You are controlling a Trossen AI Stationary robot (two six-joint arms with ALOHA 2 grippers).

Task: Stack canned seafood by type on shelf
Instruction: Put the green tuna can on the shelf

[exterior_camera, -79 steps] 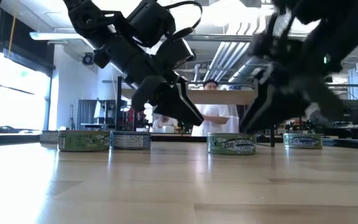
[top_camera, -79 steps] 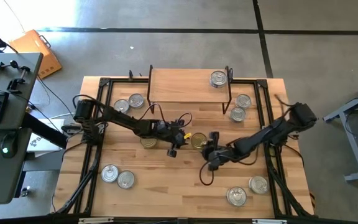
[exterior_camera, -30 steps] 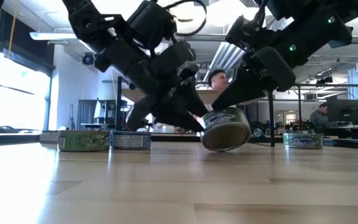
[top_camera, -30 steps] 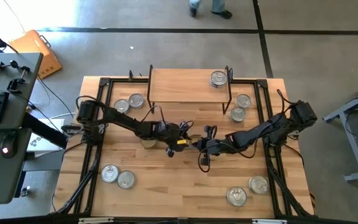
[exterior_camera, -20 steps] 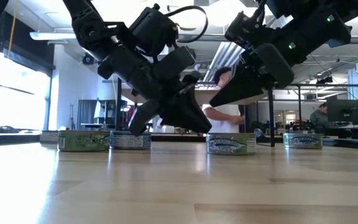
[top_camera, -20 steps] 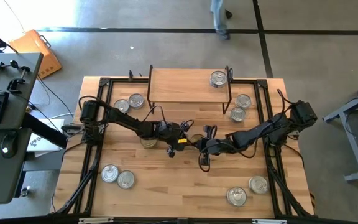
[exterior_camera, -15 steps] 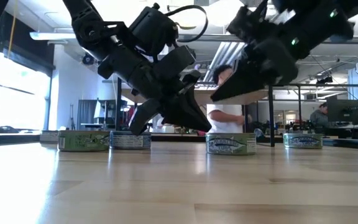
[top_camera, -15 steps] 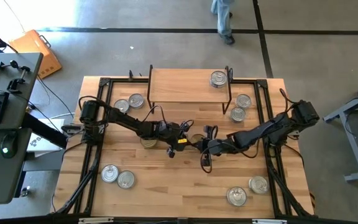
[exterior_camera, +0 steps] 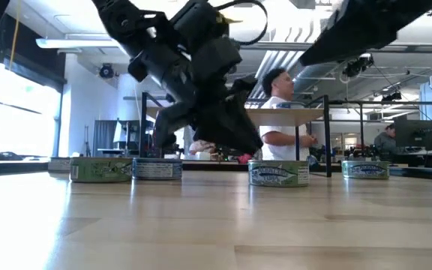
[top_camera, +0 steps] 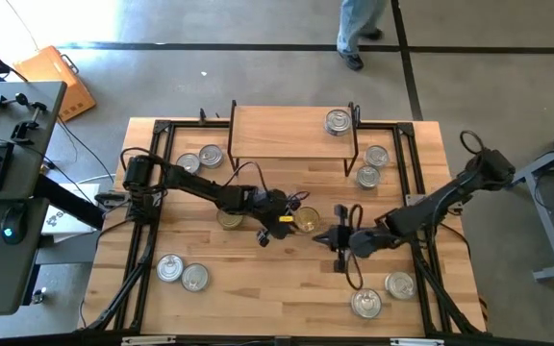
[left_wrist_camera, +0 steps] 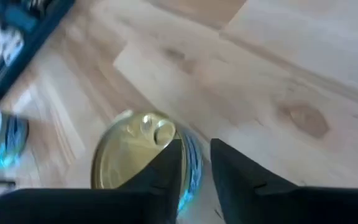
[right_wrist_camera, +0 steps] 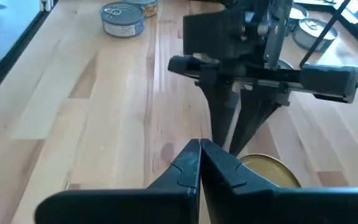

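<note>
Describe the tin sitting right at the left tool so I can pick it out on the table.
Start at the shelf at the table's far edge and come toward mid-table. The gold-lidded tin sits there flat, at the left tool. Its gold lid sets it apart; most other tins are silver.

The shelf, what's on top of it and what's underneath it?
On top of the shelf, one silver tin sits near a back corner. Its wooden top covers the table beneath from above, but from low down the space underneath looks clear of tins.
</note>
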